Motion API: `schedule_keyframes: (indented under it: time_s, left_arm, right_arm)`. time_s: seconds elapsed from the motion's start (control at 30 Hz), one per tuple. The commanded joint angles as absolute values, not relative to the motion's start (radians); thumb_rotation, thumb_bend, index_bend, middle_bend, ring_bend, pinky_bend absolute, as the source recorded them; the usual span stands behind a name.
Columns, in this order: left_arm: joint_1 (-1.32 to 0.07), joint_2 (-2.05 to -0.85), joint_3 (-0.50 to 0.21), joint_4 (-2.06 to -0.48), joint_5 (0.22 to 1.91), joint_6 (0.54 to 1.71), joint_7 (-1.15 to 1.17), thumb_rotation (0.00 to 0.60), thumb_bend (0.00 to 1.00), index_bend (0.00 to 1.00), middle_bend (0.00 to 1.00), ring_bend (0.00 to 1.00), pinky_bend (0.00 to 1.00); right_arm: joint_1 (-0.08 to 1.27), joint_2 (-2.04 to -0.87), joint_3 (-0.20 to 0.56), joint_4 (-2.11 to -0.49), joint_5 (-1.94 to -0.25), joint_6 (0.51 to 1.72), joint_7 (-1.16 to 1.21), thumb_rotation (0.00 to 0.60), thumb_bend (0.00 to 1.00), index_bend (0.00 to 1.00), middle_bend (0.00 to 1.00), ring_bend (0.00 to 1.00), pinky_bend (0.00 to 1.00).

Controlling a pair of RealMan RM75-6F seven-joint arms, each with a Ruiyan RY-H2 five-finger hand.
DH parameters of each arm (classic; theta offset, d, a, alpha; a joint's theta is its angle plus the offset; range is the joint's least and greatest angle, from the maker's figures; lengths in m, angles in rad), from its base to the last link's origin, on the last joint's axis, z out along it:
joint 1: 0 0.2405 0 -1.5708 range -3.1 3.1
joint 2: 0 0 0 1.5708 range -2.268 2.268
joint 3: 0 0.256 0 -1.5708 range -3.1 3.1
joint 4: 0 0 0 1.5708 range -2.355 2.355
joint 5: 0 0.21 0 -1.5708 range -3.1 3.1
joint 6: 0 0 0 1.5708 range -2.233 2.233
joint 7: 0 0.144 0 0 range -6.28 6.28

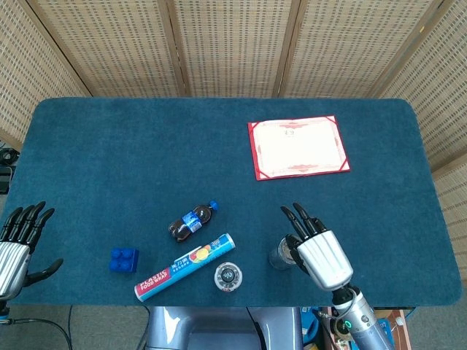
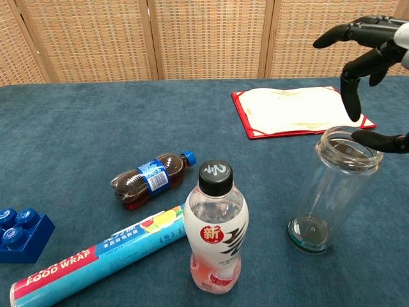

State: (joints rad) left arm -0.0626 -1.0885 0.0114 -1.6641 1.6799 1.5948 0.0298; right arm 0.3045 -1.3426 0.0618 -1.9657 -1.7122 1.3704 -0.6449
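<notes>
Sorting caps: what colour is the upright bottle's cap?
Black, on the upright bottle; clearest in the chest view.

Both views bright w/ even, diffuse light; shadows on the blue surface (image 1: 109, 160) are faint and soft, just a slight dark patch under the glass jar (image 2: 333, 192). Small highlights on jar rim and on the clear bottle (image 2: 215, 233), no harsh glare. Focus sharp throughout, no motion blur; chest view shows mild wide-angle stretch near the edges.

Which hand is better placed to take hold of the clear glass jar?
The right hand: it hovers over the jar with fingers spread. The left hand sits at the table's far left edge.
</notes>
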Motion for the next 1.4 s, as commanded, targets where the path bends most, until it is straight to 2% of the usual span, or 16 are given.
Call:
schedule_keyframes:
  time_s: [0.03,0.33,0.6,0.87,0.9,0.97,1.07,1.13,1.23,1.4]
  left_arm:
    - [-0.063,-1.089,0.011,-1.664,1.680,1.595,0.029,0.600,0.21,0.00,0.00,0.00,0.00]
    - [-0.062,-1.091,0.011,-1.662,1.683,1.599,0.028,0.600,0.21,0.00,0.00,0.00,0.00]
    - [-0.061,-1.091,0.009,-1.660,1.681,1.599,0.023,0.600,0.21,0.00,0.00,0.00,0.00]
    - [-0.059,-1.092,0.010,-1.660,1.684,1.604,0.023,0.600,0.21,0.00,0.00,0.00,0.00]
    - [-0.060,-1.092,0.009,-1.660,1.684,1.603,0.023,0.600,0.21,0.00,0.00,0.00,0.00]
    - [-0.059,-1.092,0.010,-1.659,1.684,1.604,0.021,0.600,0.21,0.00,0.00,0.00,0.00]
    - [-0.060,-1.091,0.009,-1.659,1.683,1.603,0.020,0.600,0.21,0.00,0.00,0.00,0.00]
    - [-0.059,-1.091,0.009,-1.659,1.683,1.603,0.019,0.600,0.21,0.00,0.00,0.00,0.00]
    - [-0.059,-1.091,0.009,-1.658,1.684,1.604,0.019,0.600,0.21,0.00,0.00,0.00,0.00]
    - [-0.059,-1.091,0.010,-1.658,1.685,1.604,0.018,0.600,0.21,0.00,0.00,0.00,0.00]
  right_arm:
    - [0.304,-1.342,0.063,-1.965,-1.714,1.372,-0.646,0.600,0.42,0.59,0.15,0.09,0.40]
    - [0.299,-1.332,0.076,-1.973,-1.719,1.384,-0.645,0.600,0.36,0.55,0.14,0.08,0.40]
    - [0.294,-1.310,0.092,-1.993,-1.700,1.395,-0.608,0.600,0.32,0.46,0.09,0.05,0.38]
    - [0.291,-1.278,0.064,-2.020,-1.702,1.369,-0.563,0.600,0.31,0.46,0.08,0.03,0.35]
    - [0.291,-1.277,0.062,-2.022,-1.703,1.366,-0.560,0.600,0.33,0.46,0.08,0.03,0.35]
    - [0.291,-1.275,0.055,-2.023,-1.708,1.362,-0.548,0.600,0.43,0.46,0.08,0.03,0.35]
    - [0.292,-1.273,0.052,-2.025,-1.711,1.357,-0.539,0.600,0.65,0.46,0.08,0.03,0.35]
    - [0.293,-1.272,0.052,-2.025,-1.713,1.354,-0.538,0.600,0.73,0.46,0.08,0.03,0.34]
    - [0.293,-1.271,0.050,-2.028,-1.713,1.350,-0.538,0.600,0.80,0.46,0.07,0.02,0.34]
    - [0.292,-1.263,0.045,-2.033,-1.715,1.344,-0.542,0.600,0.86,0.46,0.07,0.02,0.33]
